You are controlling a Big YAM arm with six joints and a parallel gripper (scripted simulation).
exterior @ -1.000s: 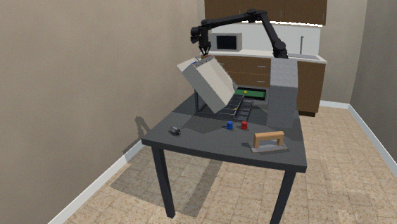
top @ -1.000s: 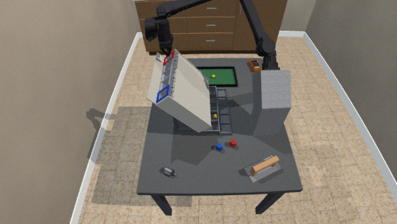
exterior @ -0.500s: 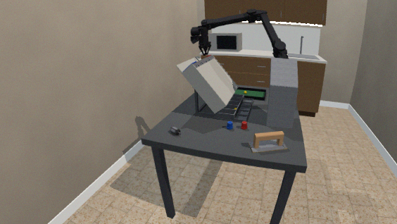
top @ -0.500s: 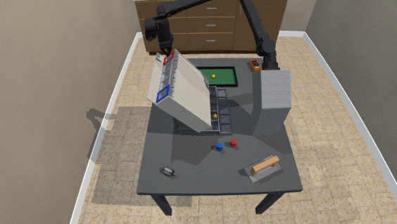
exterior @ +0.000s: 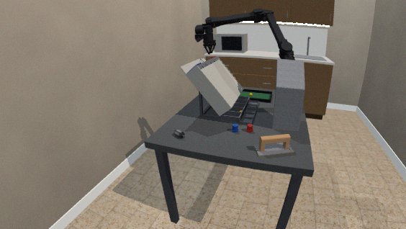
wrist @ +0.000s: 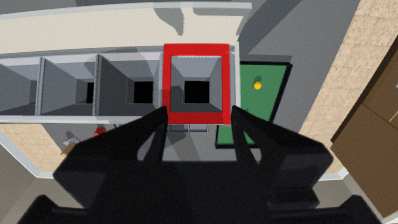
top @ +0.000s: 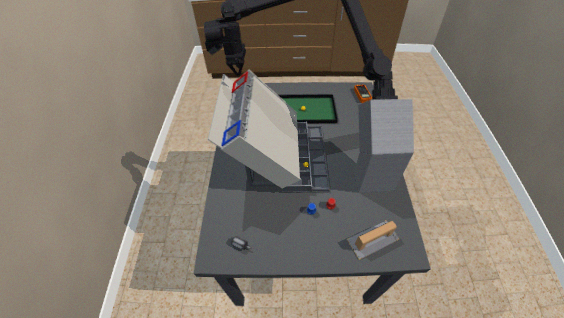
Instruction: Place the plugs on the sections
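Note:
My gripper (top: pixel 235 65) hangs close above the red-banded funnel (top: pixel 240 81) at the top far end of the slanted white cover (top: pixel 265 135). In the wrist view its fingers stand partly open with nothing between them, framing the red-banded funnel (wrist: pixel 196 90). The blue-banded funnel (top: pixel 231 133) is at the near end of the funnel row. One yellow marble (top: pixel 303 107) lies in the green tray (top: pixel 310 108). Another yellow marble (top: pixel 306 164) lies in a near section of the grey divided tray (top: pixel 312 157) below the cover. The red plug (top: pixel 331 203) and blue plug (top: pixel 311 208) stand side by side on the table.
A tall grey block (top: pixel 387 140) stands in front of the arm's base at the right. An orange device (top: pixel 363 92) lies beside the green tray. A wood-handled float (top: pixel 375 239) and a small dark object (top: pixel 240 243) lie near the front edge. Brown drawers stand behind the table.

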